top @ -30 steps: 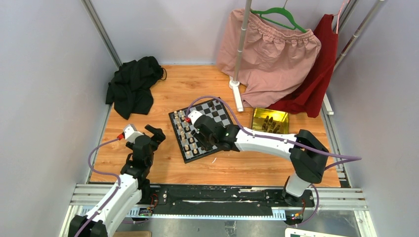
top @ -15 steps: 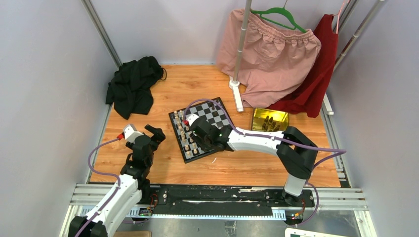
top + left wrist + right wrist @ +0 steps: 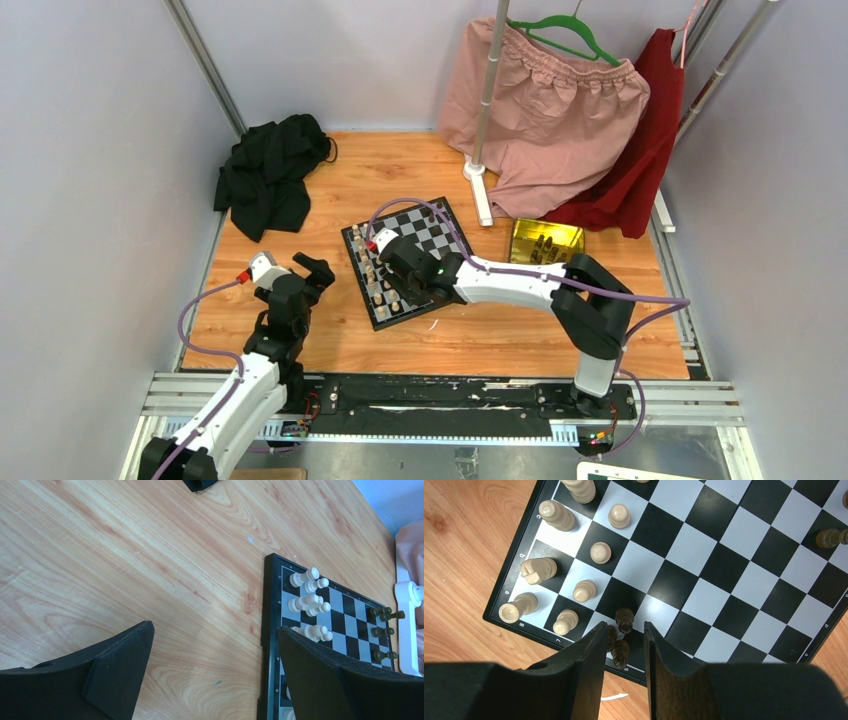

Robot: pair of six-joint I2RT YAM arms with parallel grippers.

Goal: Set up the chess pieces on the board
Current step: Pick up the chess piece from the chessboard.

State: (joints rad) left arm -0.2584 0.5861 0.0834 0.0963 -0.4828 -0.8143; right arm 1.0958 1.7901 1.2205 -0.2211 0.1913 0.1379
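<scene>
The fingers (image 3: pixel 584 670) of the right gripper (image 3: pixel 625 626) are held a narrow gap apart and pointed down at the middle of one edge of the chessboard (image 3: pixel 704 545). A small dark chessman (image 3: pixel 620 652) is framed in that gap, and a dark pawn (image 3: pixel 625 620) stands just past the tips. Whether the pads actually touch the framed piece cannot be told, as the finger bodies hide its sides. Cream-white chessmen (image 3: pixel 599 552) are ranged in two rows along an adjoining edge of the board, so the dark pieces beside them are judged to be out of place, and the narrow setting is judged to suit so small a thing without its neighbours being knocked. A few dark chessmen (image 3: pixel 381 630) are stood along the opposite edge, where the rest are presumably wanted, and more are seen in the yellow tin (image 3: pixel 546 243) beside the board. The left gripper (image 3: pixel 215 670) is spread wide with nothing between its fingers, over the bare wooden table (image 3: pixel 125 555) just beside the board's border. It is judged to be kept clear of the working arm.
</scene>
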